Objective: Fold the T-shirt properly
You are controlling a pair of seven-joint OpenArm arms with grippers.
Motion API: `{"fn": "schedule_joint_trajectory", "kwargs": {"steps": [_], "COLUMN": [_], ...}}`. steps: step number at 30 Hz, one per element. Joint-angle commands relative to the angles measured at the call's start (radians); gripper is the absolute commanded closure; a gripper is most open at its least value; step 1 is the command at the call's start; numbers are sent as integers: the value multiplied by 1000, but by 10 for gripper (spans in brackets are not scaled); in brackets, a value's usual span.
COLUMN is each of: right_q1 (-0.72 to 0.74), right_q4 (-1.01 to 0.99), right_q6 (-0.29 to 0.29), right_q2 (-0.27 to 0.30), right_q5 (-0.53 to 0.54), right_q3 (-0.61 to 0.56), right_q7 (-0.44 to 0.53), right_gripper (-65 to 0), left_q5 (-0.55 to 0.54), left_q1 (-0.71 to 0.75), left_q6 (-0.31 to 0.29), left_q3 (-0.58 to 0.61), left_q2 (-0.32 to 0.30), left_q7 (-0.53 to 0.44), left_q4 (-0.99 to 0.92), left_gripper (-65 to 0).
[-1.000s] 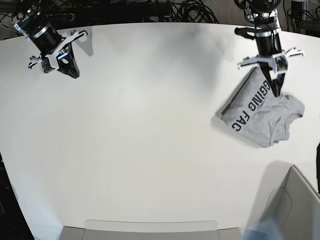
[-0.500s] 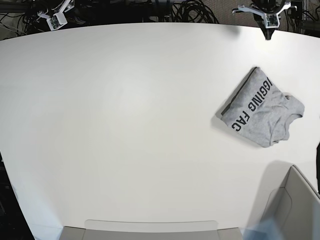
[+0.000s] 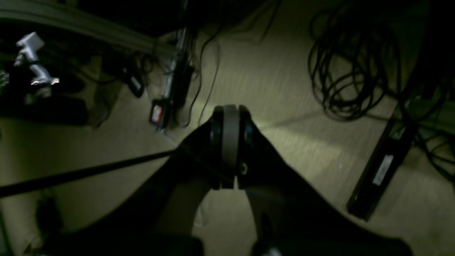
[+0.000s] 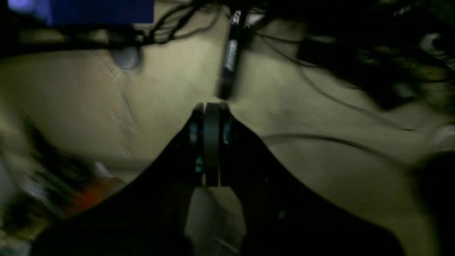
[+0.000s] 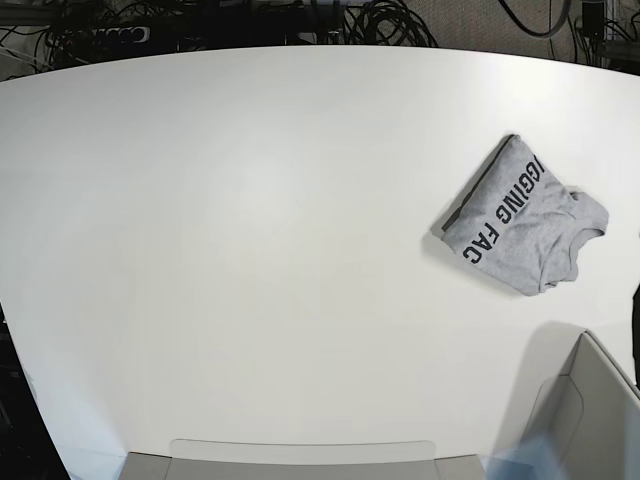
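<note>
Grey T-shirt [image 5: 525, 218] lies folded at my base view's right on the white table [image 5: 250, 250]; neither arm shows there. Both wrist views show left gripper [image 3: 230, 142] and right gripper [image 4: 209, 142] pinched together, empty, over dim floor [image 3: 284, 89] and cables [image 3: 341, 71].

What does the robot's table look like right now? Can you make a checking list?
Surface: white table, bare apart from the shirt.
Job's things: grey T-shirt folded, black lettering up, lying near the table's right edge.
Clutter: grey box at the near right corner.
Grippers: left gripper shut, empty; right gripper shut, empty; both off the table.
Cables: black cables behind the far edge.
Surroundings: dim floor under both wrist cameras.
</note>
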Motion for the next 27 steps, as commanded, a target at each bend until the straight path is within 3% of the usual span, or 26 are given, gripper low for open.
{"fn": "schedule_joint_trajectory", "kwargs": {"steps": [1,4,8,13,17,22,27], "right_q1": [30,167,302,477,582,688,745], "right_q4": [-64,-291,-485,-735,-893,-971,-973], "right_q6": [3,1,-32,-193,-305,-436,-554], "right_q2": [14,14,8,3,-14,-51,-97], "right_q5": [-8,-86,-126,-127,-127,-127,-127], "right_q3": [-17,-84,-159,-347,-511,-587,-594], "right_q7": [34,113,180,238,306,335,333], "right_gripper": [0,0,0,0,0,0,0], "left_q5": [-15,-41,-43,-46,-46,-43,-41], "left_q1": [-13,-130,-220,-354,-467,-630,-782], "left_q6": [6,4,-2,-135,-186,-200,-198], "left_q3": [1,2,4,22,25,25,25], "left_q2": [-6,-6,-6,1,17,23,23], "left_q7": [22,127,161,246,296,244,46], "left_q4": [-29,-133,-225,-413,-565,-828,-1146], "left_gripper": [0,0,0,0,0,0,0]}}
